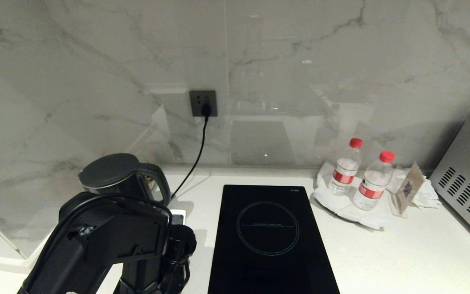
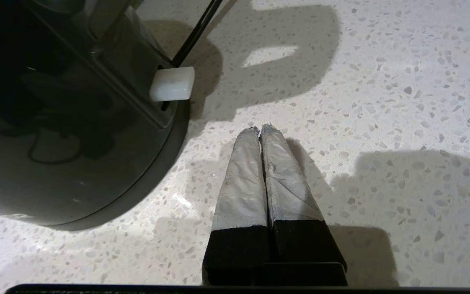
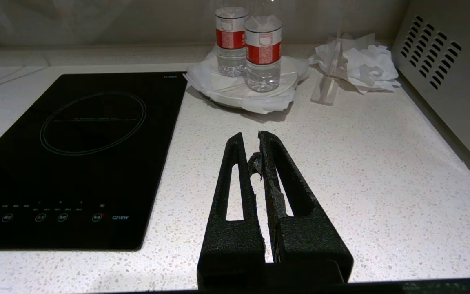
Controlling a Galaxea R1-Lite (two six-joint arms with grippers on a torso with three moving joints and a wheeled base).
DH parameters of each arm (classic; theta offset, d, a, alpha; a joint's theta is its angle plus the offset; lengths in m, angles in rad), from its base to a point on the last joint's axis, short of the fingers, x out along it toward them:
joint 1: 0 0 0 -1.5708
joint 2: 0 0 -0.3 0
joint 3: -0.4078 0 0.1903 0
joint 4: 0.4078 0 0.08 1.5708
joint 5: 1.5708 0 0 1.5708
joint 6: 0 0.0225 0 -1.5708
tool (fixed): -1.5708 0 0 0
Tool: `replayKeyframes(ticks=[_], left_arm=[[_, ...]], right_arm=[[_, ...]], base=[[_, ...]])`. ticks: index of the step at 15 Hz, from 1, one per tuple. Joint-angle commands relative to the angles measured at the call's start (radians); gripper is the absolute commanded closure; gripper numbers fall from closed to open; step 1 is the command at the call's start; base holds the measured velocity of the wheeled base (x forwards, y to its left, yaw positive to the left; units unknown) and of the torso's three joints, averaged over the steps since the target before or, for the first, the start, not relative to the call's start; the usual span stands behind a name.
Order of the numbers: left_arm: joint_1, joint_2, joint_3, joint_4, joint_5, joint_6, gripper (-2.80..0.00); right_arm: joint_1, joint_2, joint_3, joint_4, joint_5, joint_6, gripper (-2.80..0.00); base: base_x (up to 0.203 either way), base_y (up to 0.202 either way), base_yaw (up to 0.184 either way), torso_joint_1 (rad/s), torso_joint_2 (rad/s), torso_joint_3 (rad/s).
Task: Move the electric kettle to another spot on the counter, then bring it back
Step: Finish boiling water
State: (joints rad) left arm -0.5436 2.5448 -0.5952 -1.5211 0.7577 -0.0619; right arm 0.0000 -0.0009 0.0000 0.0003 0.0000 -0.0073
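- Standing at the back left of the worktop (image 1: 402, 253), the electric kettle (image 1: 114, 173) has its flat lid down, so nothing inside it shows; a white tab (image 2: 172, 83) juts out low on its body.
- Two water bottles (image 1: 343, 167) with red caps stand on a white plate (image 3: 235, 92) at the back right, on crumpled white paper (image 3: 367, 61).
- The black induction hob (image 1: 267, 237) lies between the kettle and the bottles; a cord (image 1: 196, 157) runs from the wall socket (image 1: 203, 103) down behind the kettle.
- The left claw (image 2: 260, 130) has its fingers pressed together, holding nothing, just beside the kettle's foot and not touching it.
- The right claw (image 3: 250, 141) hangs over bare worktop near the hob, fingers together, empty.
- The left arm (image 1: 108, 241) hides most of the kettle's body in the head view; a grey vented appliance (image 1: 469, 183) is cut off at the right edge.
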Motion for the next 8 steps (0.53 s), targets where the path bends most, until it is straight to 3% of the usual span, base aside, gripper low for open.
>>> replayKeyframes(ticks=[1, 6, 8], left_arm=[[0.001, 0.015, -0.017, -0.009, 0.005, 0.001, 0.00], [-0.011, -0.053, 0.012, -0.009, -0.001, -0.020, 0.00], [-0.005, -0.061, -0.052, -0.009, 0.006, -0.018, 0.00]], right_arm=[[0.000, 0.001, 0.000, 0.000, 0.000, 0.000, 0.00], [0.000, 0.001, 0.000, 0.000, 0.000, 0.000, 0.00], [0.000, 0.001, 0.000, 0.000, 0.000, 0.000, 0.00]], base=[[0.000, 0.000, 0.000, 0.000, 0.00, 0.000], [0.000, 0.000, 0.000, 0.000, 0.00, 0.000], [0.000, 0.000, 0.000, 0.000, 0.00, 0.000]])
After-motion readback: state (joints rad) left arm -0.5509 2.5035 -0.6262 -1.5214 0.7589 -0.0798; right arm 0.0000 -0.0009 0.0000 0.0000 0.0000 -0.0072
